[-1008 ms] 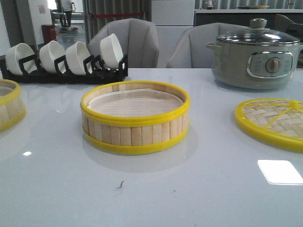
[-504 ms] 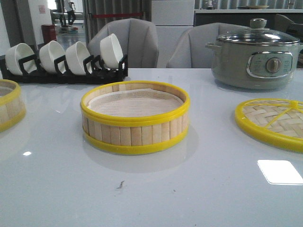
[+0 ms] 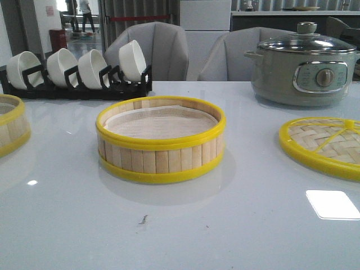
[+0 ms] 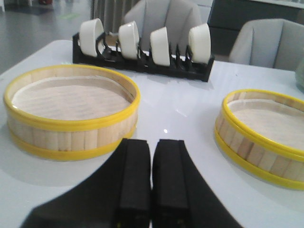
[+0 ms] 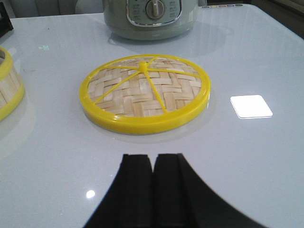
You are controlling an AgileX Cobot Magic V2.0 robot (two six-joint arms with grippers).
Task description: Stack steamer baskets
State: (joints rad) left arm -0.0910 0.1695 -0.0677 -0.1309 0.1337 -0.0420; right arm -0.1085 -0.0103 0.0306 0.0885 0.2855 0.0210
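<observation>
Front view | glossy white table (image 3: 225,236) | grey chairs (image 3: 163,53) behind

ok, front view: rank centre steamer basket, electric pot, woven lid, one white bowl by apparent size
1. Centre steamer basket, widest in frame.
2. Electric pot, narrower but taller; it sits farther back, so true size versus the basket is unsure.
3. Woven lid, cut off at the frame edge, so its rank is unsure.
4. White bowl, clearly smallest.
</observation>
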